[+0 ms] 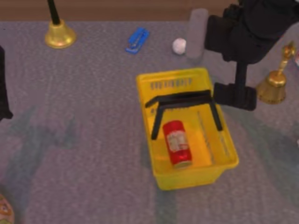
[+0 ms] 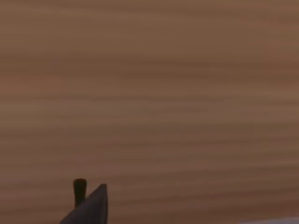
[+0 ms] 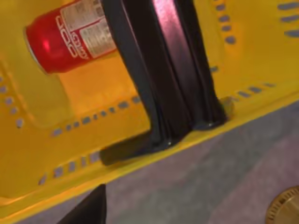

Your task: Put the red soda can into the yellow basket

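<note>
The red soda can [image 1: 177, 143] is lying on its side on the floor of the yellow basket [image 1: 159, 83], its silver end pointing toward the basket's near wall and its white label patch facing up; nothing is gripping it. The basket is sitting near the middle of the grey worktop [image 1: 84, 140], with its two black handles [image 1: 184, 99] standing together across the opening, just above the can's far end. The right hand [image 1: 236, 94] is hovering just beside the basket's right rim, close to where the handles are hinged, and it is carrying nothing; whether its fingers are spread or pressed together I cannot tell. In the right wrist view the can [image 3: 70, 35] is showing behind the handles [image 3: 163, 70], inside the basket [image 3: 42, 154]. The left arm [image 1: 3, 88] is sitting parked at the worktop's left edge.
</note>
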Controlling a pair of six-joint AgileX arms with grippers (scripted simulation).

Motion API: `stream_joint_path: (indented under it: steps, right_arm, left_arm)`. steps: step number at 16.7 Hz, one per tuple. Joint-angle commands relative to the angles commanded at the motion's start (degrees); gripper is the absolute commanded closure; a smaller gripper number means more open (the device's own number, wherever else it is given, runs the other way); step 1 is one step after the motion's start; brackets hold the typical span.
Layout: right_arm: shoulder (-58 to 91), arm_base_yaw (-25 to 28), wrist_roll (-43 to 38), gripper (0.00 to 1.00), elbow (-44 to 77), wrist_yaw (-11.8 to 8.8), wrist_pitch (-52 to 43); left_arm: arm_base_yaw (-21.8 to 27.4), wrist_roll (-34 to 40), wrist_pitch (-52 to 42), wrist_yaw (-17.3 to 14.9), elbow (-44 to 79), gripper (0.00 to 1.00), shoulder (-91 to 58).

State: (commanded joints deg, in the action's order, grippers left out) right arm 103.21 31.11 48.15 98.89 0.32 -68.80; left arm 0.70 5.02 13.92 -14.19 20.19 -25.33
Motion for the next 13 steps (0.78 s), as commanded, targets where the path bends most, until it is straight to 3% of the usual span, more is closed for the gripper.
stream_joint_path:
  steps: [3, 6, 9, 13]
  right_arm:
    - [12.4, 3.8, 5.8, 0.00, 12.3, 0.0, -8.2]
    - [20.7, 6.5, 9.8, 0.00, 20.3, -0.1, -13.8]
    - [24.0, 7.6, 11.5, 0.00, 23.2, -0.1, -16.1]
    - [24.0, 7.6, 11.5, 0.00, 23.2, -0.1, -16.1]
  left_arm:
    - [-1.1, -2.0, -7.0, 7.3, -9.8, 0.00, 13.2]
    - [-1.7, -4.0, -11.8, 12.2, -17.0, 0.00, 21.9]
    - [-1.8, -5.0, -13.9, 14.2, -20.2, 0.00, 25.3]
    - [-1.8, -5.0, -13.9, 14.2, -20.2, 0.00, 25.3]
